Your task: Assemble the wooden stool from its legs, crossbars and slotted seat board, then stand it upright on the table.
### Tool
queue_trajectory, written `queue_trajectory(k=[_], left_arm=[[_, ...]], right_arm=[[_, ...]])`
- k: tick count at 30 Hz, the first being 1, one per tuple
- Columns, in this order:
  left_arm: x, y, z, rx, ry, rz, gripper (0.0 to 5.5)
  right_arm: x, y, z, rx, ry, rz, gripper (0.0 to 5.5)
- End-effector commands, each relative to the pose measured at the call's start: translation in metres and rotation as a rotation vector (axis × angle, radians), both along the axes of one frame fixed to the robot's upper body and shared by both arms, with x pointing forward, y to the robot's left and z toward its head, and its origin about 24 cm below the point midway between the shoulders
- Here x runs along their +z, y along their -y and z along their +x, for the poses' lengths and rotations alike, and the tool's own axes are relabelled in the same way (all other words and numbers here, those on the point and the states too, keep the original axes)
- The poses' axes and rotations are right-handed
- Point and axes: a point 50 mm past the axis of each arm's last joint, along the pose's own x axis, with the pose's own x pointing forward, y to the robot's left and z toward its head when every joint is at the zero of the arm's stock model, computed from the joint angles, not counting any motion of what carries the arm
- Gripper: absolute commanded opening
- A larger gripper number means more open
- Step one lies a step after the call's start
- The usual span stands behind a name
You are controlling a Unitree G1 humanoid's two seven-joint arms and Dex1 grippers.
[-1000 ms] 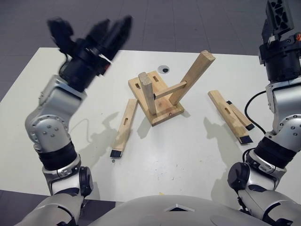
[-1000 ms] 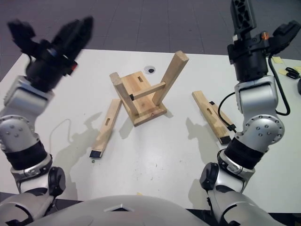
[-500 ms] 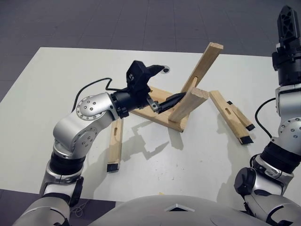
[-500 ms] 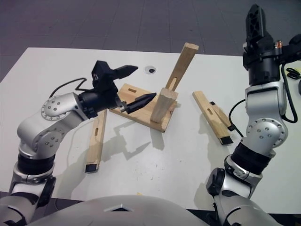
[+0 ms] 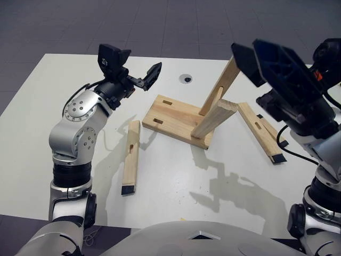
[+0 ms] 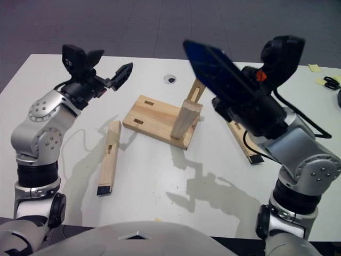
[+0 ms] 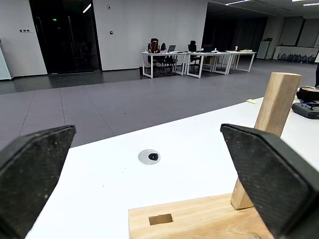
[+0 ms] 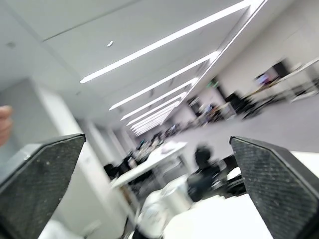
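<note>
The slotted seat board (image 5: 173, 118) lies flat on the white table (image 5: 42, 138). Two legs stand in its right end: a tall one (image 5: 222, 84) leaning away and a nearer one (image 5: 214, 117). A loose leg (image 5: 130, 158) lies left of the board. Another leg (image 5: 258, 131) and a short crossbar (image 5: 274, 131) lie to the right. My left gripper (image 5: 133, 66) hovers open and empty above the table, left of and behind the board. The left wrist view looks over the board (image 7: 199, 221) and a leg (image 7: 266, 129). My right gripper (image 6: 250, 61) is raised open over the right-hand pieces, holding nothing.
A round grommet (image 5: 186, 79) sits in the table behind the board. A thin cable (image 5: 98, 146) lies near the left arm. Small items (image 6: 330, 81) rest at the far right edge. Bare tabletop (image 5: 213, 181) stretches in front of the board.
My left gripper has pulled back from the seat board, still open. My right arm has swung down and inward over the right-hand pieces. The board has been turned.
</note>
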Motion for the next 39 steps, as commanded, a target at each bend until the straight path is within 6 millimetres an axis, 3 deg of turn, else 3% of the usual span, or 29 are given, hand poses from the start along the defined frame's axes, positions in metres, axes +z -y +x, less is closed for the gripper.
queue_trajectory(k=[1,4,6,10,13,17,21,25,29,33,39], left_arm=[[-0.013,-0.007,0.000,0.030,-0.034,0.012,5.40],[-0.016,-0.006,0.000,0.035,-0.038,0.010,5.40],[-0.016,-0.006,-0.001,0.036,-0.038,0.008,5.40],[-0.019,-0.007,-0.002,0.037,-0.045,0.018,5.40],[-0.021,-0.005,-0.002,0.031,-0.048,0.026,5.40],[-0.021,-0.004,0.000,0.025,-0.047,0.021,5.40],[-0.024,-0.003,0.000,0.023,-0.054,0.023,5.40],[-0.026,-0.004,0.000,0.034,-0.054,0.025,5.40],[-0.027,0.004,0.001,0.009,-0.051,0.027,5.40],[-0.033,0.004,0.000,0.004,-0.069,0.026,5.40],[-0.036,0.013,-0.002,-0.060,-0.083,0.034,5.40]], right_arm=[[-0.022,-0.009,-0.006,0.057,-0.084,-0.153,5.39],[-0.056,-0.006,0.007,-0.113,-0.183,-0.409,5.39],[-0.069,0.008,0.019,-0.252,-0.174,-0.558,5.39],[-0.055,0.038,0.046,-0.478,-0.036,-0.645,5.39],[-0.049,0.047,0.064,-0.623,0.061,-0.683,5.39],[-0.050,0.028,0.059,-0.587,0.080,-0.556,5.39],[-0.066,0.006,0.032,-0.336,-0.007,-0.503,5.39],[-0.100,-0.002,0.057,-0.481,-0.216,-0.551,5.39],[-0.136,0.004,0.074,-0.558,-0.381,-0.601,5.39],[-0.147,-0.009,0.086,-0.522,-0.284,-0.666,5.39],[-0.142,-0.022,0.104,-0.469,-0.120,-0.653,5.39]])
